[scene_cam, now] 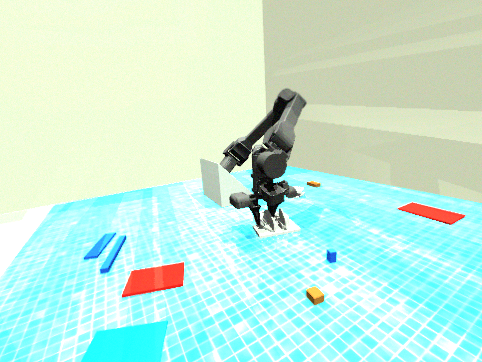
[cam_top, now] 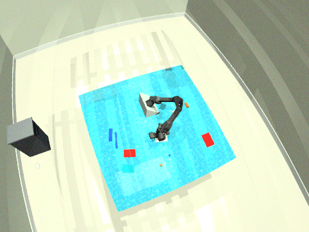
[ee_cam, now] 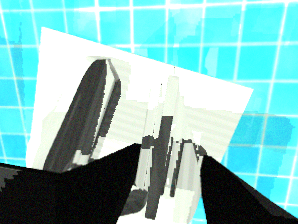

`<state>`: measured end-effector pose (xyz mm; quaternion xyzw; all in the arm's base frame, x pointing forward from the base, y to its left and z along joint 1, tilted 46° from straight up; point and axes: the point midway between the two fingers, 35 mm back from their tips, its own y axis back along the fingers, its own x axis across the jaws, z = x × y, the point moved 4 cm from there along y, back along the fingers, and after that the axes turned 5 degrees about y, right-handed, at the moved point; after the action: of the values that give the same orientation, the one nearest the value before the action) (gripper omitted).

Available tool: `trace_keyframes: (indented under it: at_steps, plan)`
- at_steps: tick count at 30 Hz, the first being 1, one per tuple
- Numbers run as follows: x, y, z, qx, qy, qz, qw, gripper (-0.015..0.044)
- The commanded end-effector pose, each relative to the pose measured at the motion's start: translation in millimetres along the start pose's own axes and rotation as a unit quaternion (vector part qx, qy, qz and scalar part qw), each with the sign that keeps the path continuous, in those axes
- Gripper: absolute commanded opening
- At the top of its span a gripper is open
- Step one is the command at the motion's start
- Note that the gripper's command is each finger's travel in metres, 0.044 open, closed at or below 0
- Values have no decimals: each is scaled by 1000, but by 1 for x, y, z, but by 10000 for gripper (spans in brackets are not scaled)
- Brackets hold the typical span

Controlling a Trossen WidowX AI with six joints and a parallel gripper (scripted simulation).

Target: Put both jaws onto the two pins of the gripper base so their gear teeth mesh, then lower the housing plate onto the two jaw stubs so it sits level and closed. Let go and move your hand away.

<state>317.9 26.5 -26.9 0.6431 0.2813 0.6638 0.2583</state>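
Note:
The white gripper base [cam_top: 165, 140] [scene_cam: 292, 229] [ee_cam: 55, 50] lies flat on the blue tiled surface. One pointed jaw [scene_cam: 283, 220] [ee_cam: 82, 115] stands on its left part in the wrist view, clear of my fingers. My gripper [scene_cam: 265, 220] [ee_cam: 170, 157] points down low over the base and is shut on the other jaw [ee_cam: 164, 145], which lies roughly alongside the first with a gap between them. My fingers hide the jaws' lower ends in the wrist view, so pins, teeth and seating cannot be told. I cannot make out the housing plate for certain.
A white wedge-shaped block [cam_top: 149, 110] [scene_cam: 212, 182] stands behind, by the arm. Red plates [cam_top: 129, 153] [scene_cam: 431, 213], blue bars [cam_top: 110, 134] [scene_cam: 113, 254], a cyan plate [cam_top: 128, 168] [scene_cam: 127, 345], a blue cube [cam_top: 169, 155] [scene_cam: 331, 256] and orange blocks [cam_top: 161, 165] [scene_cam: 313, 184] lie around.

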Motion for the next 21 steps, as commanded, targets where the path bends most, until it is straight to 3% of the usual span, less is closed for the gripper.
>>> trace_keyframes:
  at_steps: [1, 21]
  plan:
    - [1, -4, 0, 3, -1, 3, 1000, 134]
    - [1, -4, 0, 3, -1, 3, 1000, 134]
